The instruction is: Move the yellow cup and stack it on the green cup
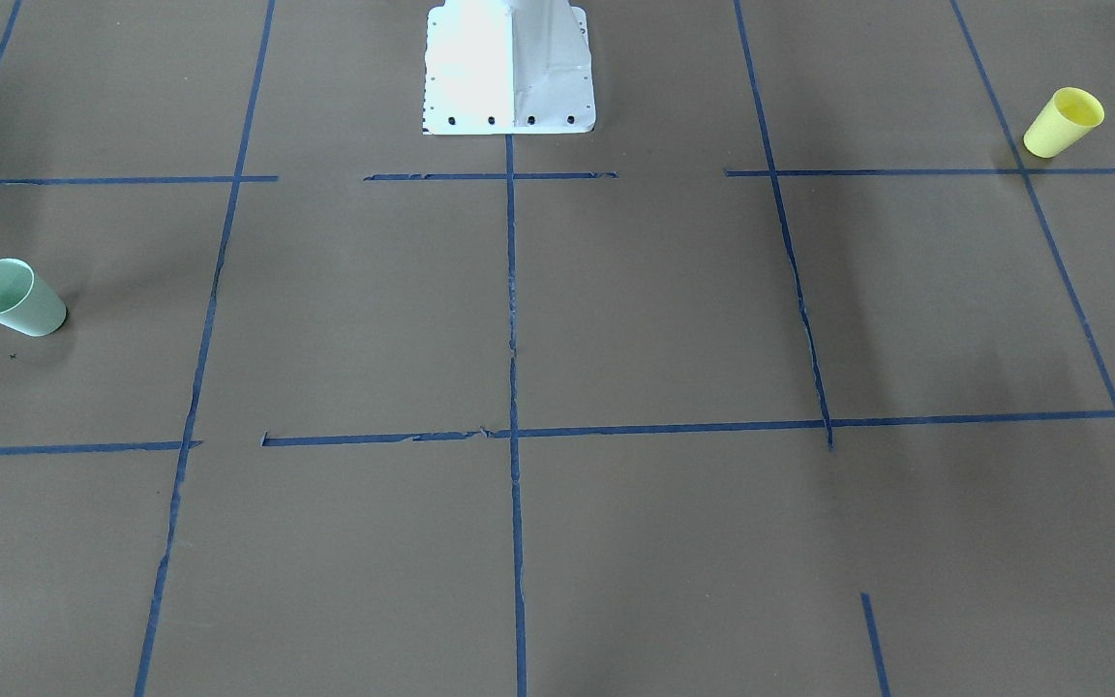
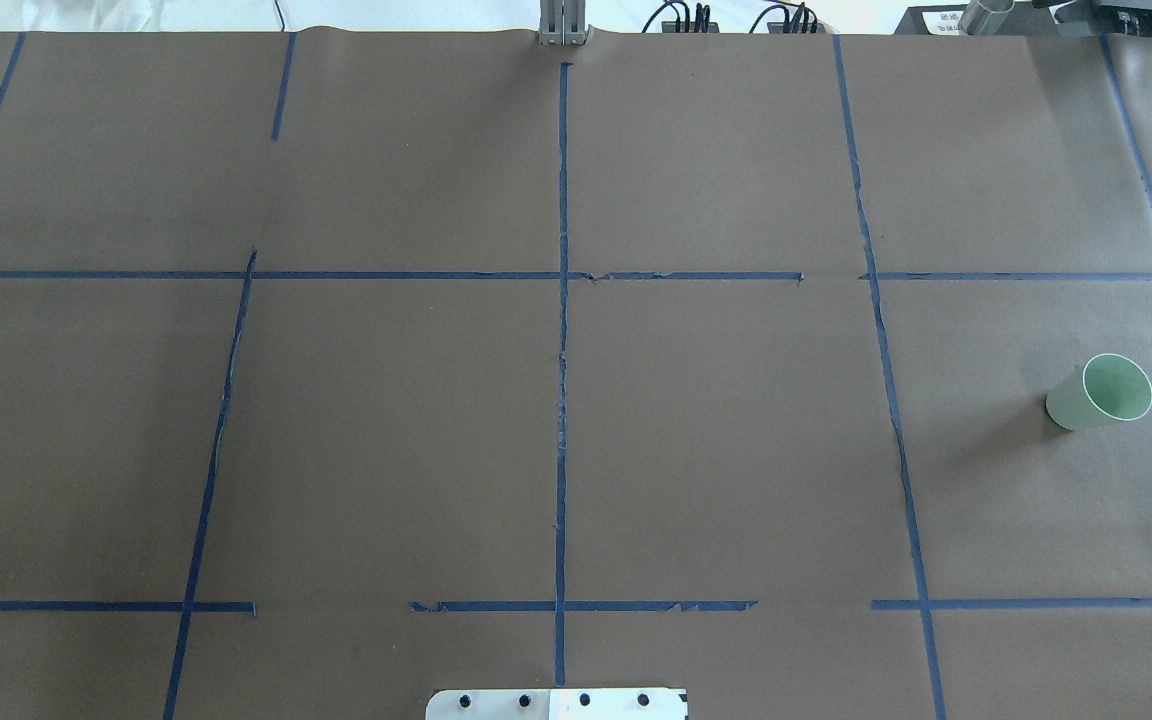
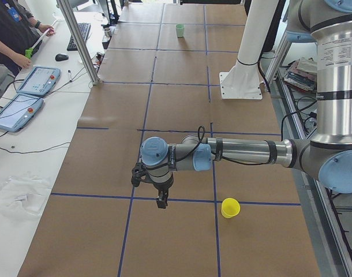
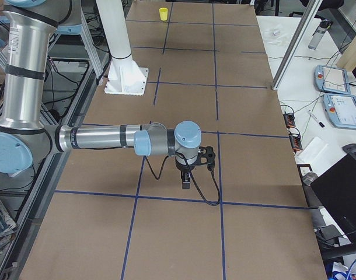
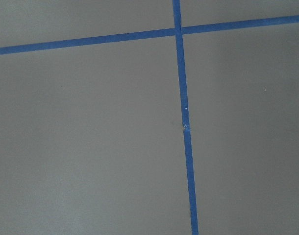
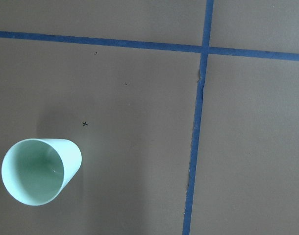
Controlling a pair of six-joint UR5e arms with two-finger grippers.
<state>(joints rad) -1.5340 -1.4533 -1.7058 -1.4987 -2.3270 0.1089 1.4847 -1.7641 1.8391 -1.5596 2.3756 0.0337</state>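
Observation:
The yellow cup stands upright at the table's end on my left side; it also shows in the exterior left view. The green cup stands upright at the opposite end, also seen from overhead and in the right wrist view. My left gripper hangs above the table, a short way from the yellow cup. My right gripper hangs above the table near the green cup. Neither holds anything I can see. I cannot tell whether either is open or shut.
Blue tape lines grid the brown table cover. The white robot base stands at the middle of the robot's edge. A side bench with tablets and a metal post run along the far edge, where a person stands.

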